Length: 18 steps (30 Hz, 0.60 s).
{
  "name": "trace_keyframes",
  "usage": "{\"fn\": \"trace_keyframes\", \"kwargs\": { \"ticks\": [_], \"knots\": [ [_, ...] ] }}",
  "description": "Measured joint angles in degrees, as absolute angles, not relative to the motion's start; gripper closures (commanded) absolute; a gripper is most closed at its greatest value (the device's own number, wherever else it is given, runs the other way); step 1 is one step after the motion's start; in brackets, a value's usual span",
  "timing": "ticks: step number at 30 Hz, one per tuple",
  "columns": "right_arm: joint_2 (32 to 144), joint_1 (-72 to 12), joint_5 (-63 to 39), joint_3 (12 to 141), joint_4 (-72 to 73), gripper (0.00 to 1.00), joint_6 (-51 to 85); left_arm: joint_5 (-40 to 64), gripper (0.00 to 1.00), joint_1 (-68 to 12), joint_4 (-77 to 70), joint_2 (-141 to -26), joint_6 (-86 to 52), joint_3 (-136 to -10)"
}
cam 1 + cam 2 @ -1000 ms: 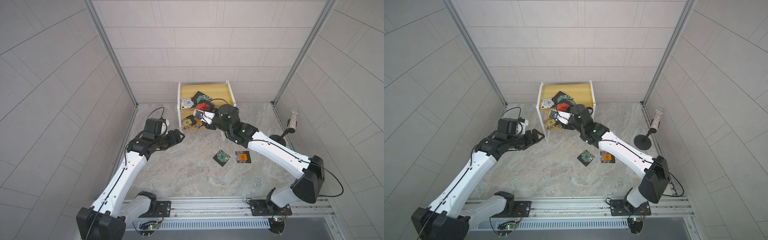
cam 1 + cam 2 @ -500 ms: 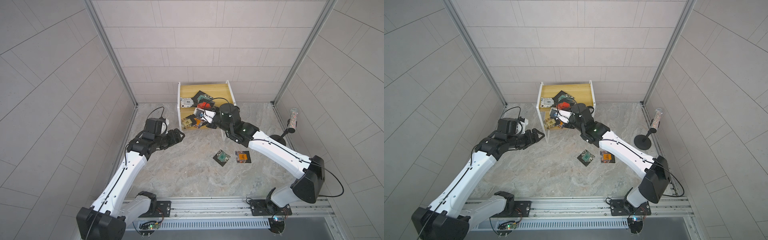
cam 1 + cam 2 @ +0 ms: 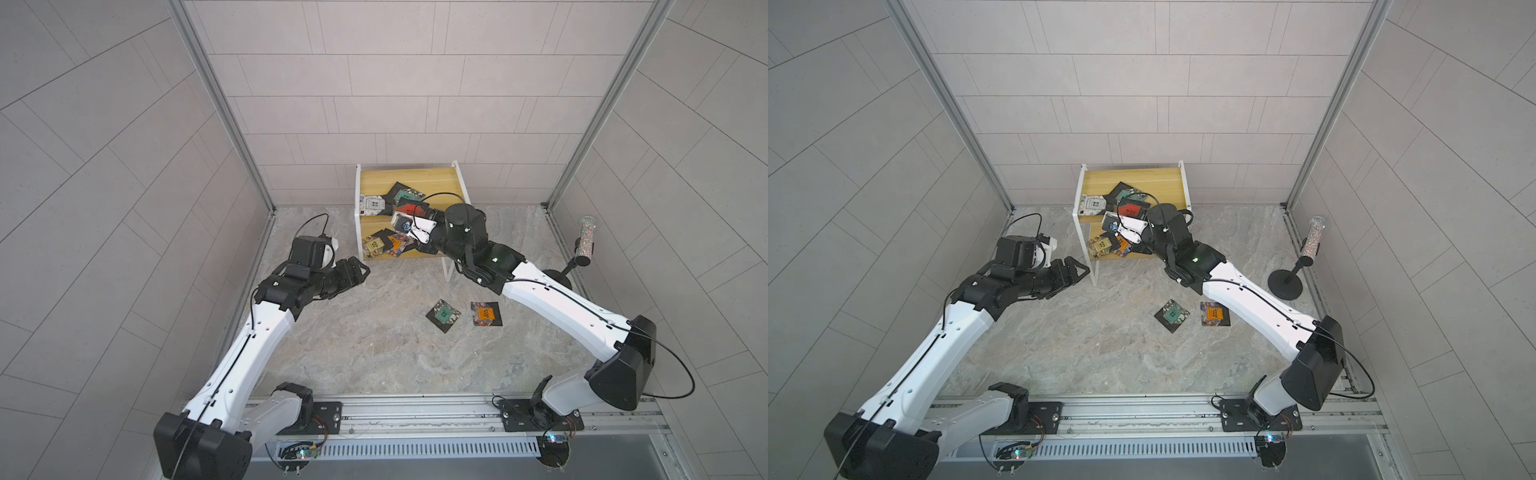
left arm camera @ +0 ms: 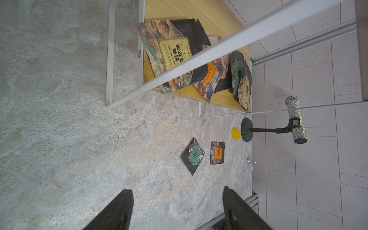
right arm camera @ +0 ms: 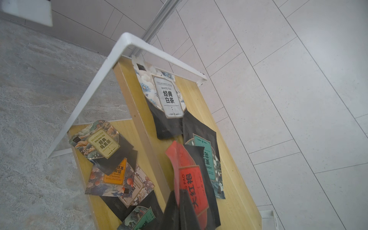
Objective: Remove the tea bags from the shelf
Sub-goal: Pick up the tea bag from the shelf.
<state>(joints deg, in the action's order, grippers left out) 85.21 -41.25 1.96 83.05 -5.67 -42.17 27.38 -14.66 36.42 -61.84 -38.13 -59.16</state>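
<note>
The shelf stands against the back wall, with several tea bags on its two wooden boards. On the top board lie a white-label bag, a teal one and a red one. My right gripper is shut on the red bag's edge at the top board's front. The lower board holds a tan oolong bag, an orange one and others. A teal-label tea bag and an orange-label one lie on the floor. My left gripper hovers open and empty left of the shelf.
A black stand with a glittery cylinder stands at the right wall. A small yellow wedge lies by its base. The shelf's white frame bar runs close to my left wrist.
My right gripper has closed on the red tea bag at the top board. The left arm has not moved.
</note>
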Motion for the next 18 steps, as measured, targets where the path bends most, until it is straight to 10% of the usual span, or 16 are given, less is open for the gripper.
{"fn": "trace_keyframes", "kwargs": {
  "ticks": [18],
  "knots": [
    [81.93, -41.19, 3.95, 85.06, -5.45, 1.0, -43.46, 27.38, 0.22, -14.66, 36.27, -61.82, -38.15, -58.96]
  ]
}}
